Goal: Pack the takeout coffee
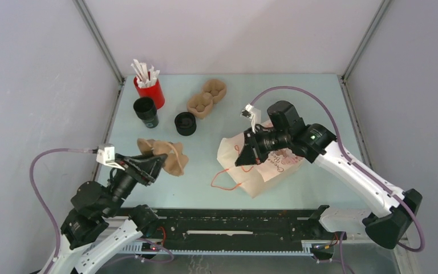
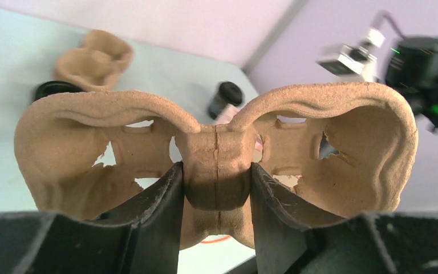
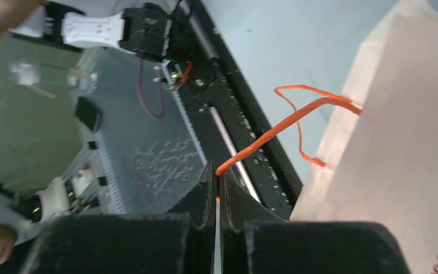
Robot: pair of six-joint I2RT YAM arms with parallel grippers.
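The takeout coffee [image 1: 146, 111], a small black cup with a black lid, stands at the back left of the table, apart from both grippers. My left gripper [image 1: 153, 165] [image 2: 215, 171] is shut on the middle ridge of a brown pulp cup carrier [image 1: 165, 154] [image 2: 217, 142] at the front left. A pale paper bag [image 1: 262, 162] [image 3: 388, 142] lies on its side at centre right. Over its mouth, my right gripper [image 1: 245, 155] [image 3: 217, 177] is shut on the bag's orange string handle [image 3: 285, 123].
A red cup of white sticks [image 1: 149, 88] stands behind the coffee. A squat black round piece [image 1: 185, 123] sits to the coffee's right, and a second pulp carrier [image 1: 207, 98] [image 2: 94, 57] lies further back. The black rail [image 1: 234, 220] runs along the near edge.
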